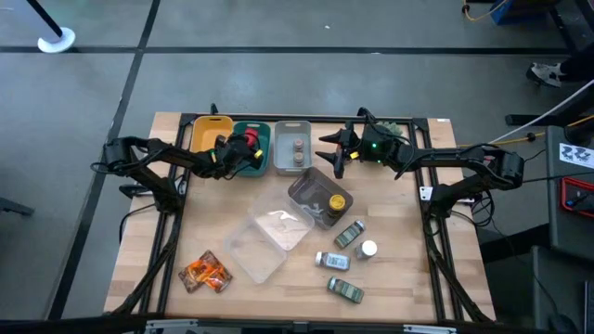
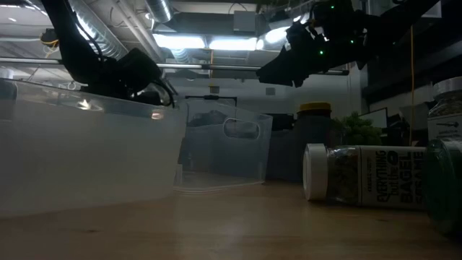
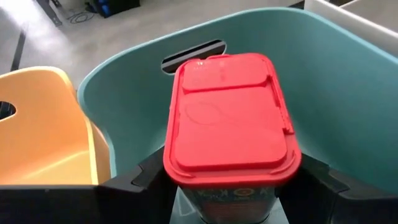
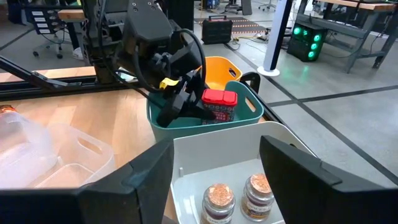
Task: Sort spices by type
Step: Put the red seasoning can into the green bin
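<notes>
Red-lidded spice tub (image 3: 231, 118) pinched in left fingers (image 3: 140, 180), over teal bin (image 3: 348, 106).
Rigid, light, slick plastic; best gripped below lid. Right fingers (image 4: 298, 165) spread, empty.

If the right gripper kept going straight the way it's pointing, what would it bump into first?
Probably the grey bin right in front of it, the one holding two small jars. The right gripper has open, empty fingers. Depth is hard to judge, so it might pass just over the rim.
</notes>
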Robot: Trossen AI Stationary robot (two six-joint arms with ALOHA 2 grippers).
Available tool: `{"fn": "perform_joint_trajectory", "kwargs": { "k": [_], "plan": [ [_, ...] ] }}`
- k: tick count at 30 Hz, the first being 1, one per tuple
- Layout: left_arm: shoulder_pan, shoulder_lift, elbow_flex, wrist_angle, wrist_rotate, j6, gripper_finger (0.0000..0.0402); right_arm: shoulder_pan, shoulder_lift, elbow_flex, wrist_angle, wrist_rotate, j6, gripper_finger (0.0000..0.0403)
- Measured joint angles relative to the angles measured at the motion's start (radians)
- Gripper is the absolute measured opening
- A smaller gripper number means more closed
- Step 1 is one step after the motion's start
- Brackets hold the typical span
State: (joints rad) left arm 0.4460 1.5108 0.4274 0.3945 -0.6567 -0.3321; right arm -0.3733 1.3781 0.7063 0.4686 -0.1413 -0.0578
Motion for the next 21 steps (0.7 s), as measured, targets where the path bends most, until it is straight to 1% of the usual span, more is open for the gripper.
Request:
{"fn": "perform_joint_trajectory", "kwargs": {
  "k": [8,14,21],
  "plan": [
    [0.001,0.0,0.01,0.001,0.003,-0.008,0.0222,0.0,0.0,0.0,0.0,0.0,0.0,0.0239],
    [0.029,0.0,0.061,-0.03,0.069,-0.011,0.0222,0.0,0.0,0.0,0.0,0.0,0.0,0.0239],
    [0.042,0.0,0.068,-0.045,0.074,-0.006,0.0222,0.0,0.0,0.0,-0.001,0.0,0.0,0.0239]
  ]
}}
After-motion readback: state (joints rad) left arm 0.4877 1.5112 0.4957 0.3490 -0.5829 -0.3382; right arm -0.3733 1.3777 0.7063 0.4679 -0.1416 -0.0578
